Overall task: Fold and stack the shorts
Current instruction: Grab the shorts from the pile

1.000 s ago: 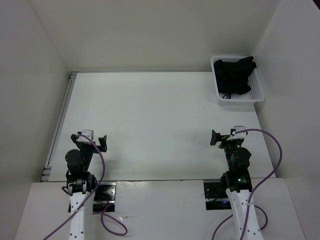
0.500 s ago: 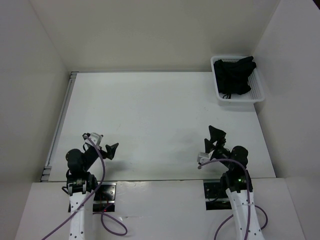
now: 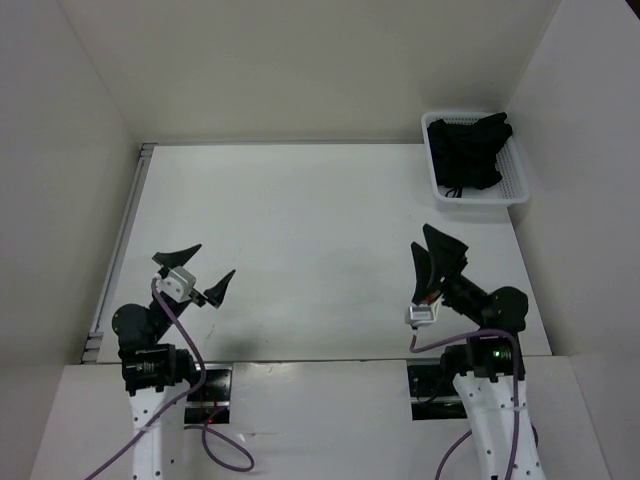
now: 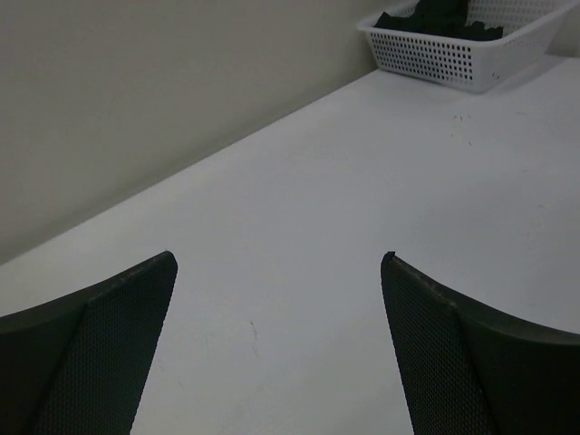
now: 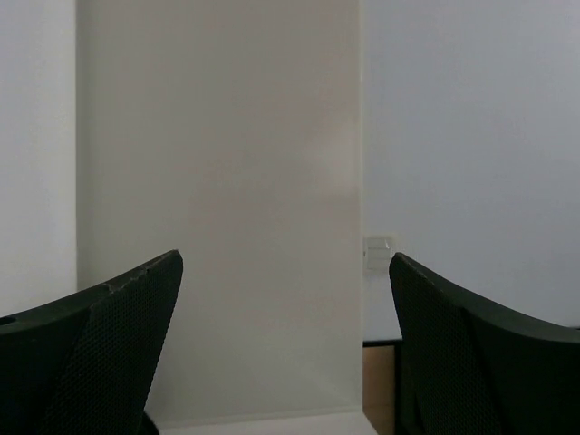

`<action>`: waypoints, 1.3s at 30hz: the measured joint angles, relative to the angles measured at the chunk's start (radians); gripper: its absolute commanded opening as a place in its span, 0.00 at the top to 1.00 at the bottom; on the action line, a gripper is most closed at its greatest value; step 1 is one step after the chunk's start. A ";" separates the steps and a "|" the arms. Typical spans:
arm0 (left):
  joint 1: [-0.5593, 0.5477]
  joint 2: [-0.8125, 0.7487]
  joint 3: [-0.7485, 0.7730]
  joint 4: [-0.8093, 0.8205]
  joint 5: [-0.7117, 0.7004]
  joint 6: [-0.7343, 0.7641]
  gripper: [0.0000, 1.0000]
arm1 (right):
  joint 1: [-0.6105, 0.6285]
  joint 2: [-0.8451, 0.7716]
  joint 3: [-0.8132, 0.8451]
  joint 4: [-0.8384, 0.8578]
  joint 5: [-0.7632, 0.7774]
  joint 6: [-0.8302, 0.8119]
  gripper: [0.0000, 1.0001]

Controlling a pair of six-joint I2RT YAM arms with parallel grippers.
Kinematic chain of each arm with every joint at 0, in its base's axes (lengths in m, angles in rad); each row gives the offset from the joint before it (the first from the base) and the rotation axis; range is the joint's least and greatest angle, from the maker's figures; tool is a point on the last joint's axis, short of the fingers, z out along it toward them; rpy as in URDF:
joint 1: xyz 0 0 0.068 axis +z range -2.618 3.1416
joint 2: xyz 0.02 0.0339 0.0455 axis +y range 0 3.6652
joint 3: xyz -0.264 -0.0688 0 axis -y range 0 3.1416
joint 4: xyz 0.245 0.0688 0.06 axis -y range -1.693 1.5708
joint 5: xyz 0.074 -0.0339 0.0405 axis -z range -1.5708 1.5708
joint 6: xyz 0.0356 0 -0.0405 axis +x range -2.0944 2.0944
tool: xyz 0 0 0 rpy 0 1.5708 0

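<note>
Nearest to me, my left gripper [image 3: 208, 262] hangs over the near left part of the flat white table [image 3: 320, 220], its two black fingers spread wide apart with nothing between them. My right gripper [image 3: 432, 248] is over the near right part, also wide apart and empty, and it is tilted up, so its camera sees only pale walls. Far away, in the far right corner of the table, stands the white plastic mesh basket [image 3: 482, 198]. The plain black soft-fabric shorts [image 3: 468, 150] lie crumpled inside it, well apart from both grippers.
</note>
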 measured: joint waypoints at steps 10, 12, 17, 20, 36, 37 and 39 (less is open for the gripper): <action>-0.037 0.660 0.385 -0.020 -0.016 0.000 0.00 | 0.082 0.908 0.943 0.032 0.360 0.729 0.01; -0.069 0.815 0.495 -0.035 -0.025 0.000 0.00 | 0.091 1.085 1.151 0.044 0.510 0.935 0.01; -0.105 1.010 0.554 -0.045 -0.058 0.000 0.00 | 0.092 1.415 1.473 -0.103 0.740 1.318 0.01; -0.106 1.062 0.556 -0.058 -0.069 0.000 0.00 | 0.089 1.687 1.777 -0.244 0.846 1.479 0.02; -0.106 1.266 0.635 -0.114 -0.097 0.000 0.00 | 0.004 2.227 2.101 -0.643 1.166 1.862 0.10; -0.106 1.266 0.635 -0.117 -0.097 0.000 0.00 | -0.008 2.225 2.098 -0.642 1.171 1.865 0.14; -0.106 1.266 0.635 -0.119 -0.097 0.000 0.00 | -0.032 2.224 2.086 -0.640 1.180 1.873 0.20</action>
